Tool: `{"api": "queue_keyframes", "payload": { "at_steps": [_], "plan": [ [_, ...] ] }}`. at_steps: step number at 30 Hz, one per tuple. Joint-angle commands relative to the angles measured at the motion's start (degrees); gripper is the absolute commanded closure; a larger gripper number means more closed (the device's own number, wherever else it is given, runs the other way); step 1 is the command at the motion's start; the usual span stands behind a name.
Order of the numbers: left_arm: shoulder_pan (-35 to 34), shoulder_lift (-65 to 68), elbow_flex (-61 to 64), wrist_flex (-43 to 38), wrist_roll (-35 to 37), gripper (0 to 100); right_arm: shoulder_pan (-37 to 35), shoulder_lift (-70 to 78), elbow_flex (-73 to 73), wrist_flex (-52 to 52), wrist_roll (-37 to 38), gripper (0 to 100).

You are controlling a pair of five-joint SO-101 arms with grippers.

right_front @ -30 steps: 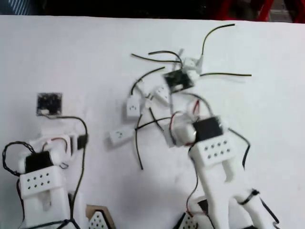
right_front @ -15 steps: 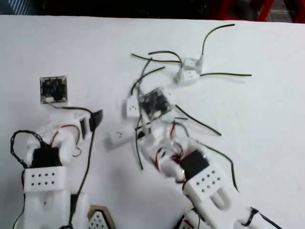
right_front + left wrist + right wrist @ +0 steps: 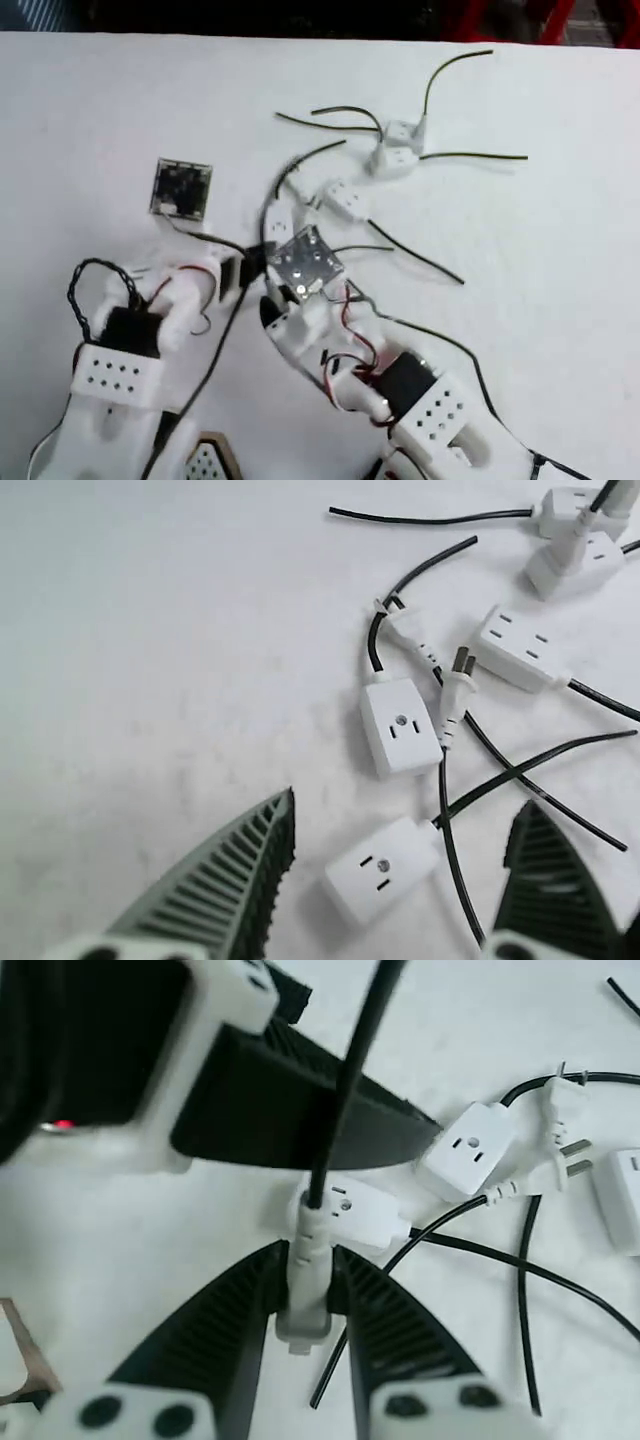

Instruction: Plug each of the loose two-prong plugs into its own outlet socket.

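My right gripper (image 3: 307, 1255) is shut on a white two-prong plug (image 3: 302, 1295) whose black cord (image 3: 350, 1070) runs up past my left arm's dark finger (image 3: 300, 1110). A white outlet socket (image 3: 362, 1210) lies on the table just beyond the held plug. In the left wrist view, my left gripper (image 3: 405, 805) stands open with that socket (image 3: 385, 870) between its fingers. A second socket (image 3: 400, 725), a loose plug (image 3: 455, 685) and a third socket (image 3: 520, 648) lie farther out. In the high view the two grippers (image 3: 245, 268) (image 3: 272, 300) meet near the table's front middle.
Two more sockets (image 3: 395, 150) with cords sit together at the back of the white table (image 3: 520, 300). Loose black cords (image 3: 415, 255) trail across the middle. The arms' camera boards (image 3: 182, 188) (image 3: 305, 260) hang over the work area.
My right arm has swung left and toward the front, away from the middle of the pile. My left arm has moved right, so both grippers now meet over the near socket.
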Motion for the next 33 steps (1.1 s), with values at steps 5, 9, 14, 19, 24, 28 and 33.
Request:
{"api": "queue_keyframes", "payload": {
  "at_steps": [5,9,14,19,24,28,33],
  "plan": [
    [5.76,-1.19,-7.56,7.56,-0.26,67,3.12,0.66,-0.44,-3.47,-0.44,98.1],
    [9.71,-1.19,-6.59,7.91,-2.37,67,3.38,1.71,-0.44,-3.74,-0.53,98.1],
    [5.41,-0.84,-6.86,7.65,-1.67,67,3.47,1.71,-0.44,-3.38,-0.53,98.1],
    [-3.82,-0.57,-8.53,9.23,-4.84,67,9.19,1.71,-0.44,-3.38,-0.53,98.1],
    [-6.64,3.3,-13.89,16.88,-13.45,67,16.75,1.71,-0.44,-3.82,-0.53,98.2],
    [-6.73,14.37,-21.36,23.47,-22.68,67,22.64,1.8,-0.09,-6.73,-4.57,98.2],
    [-4.97,26.24,-26.29,28.22,-33.93,68,28.53,1.8,2.73,-13.32,-6.95,98.2]
  ]
}}
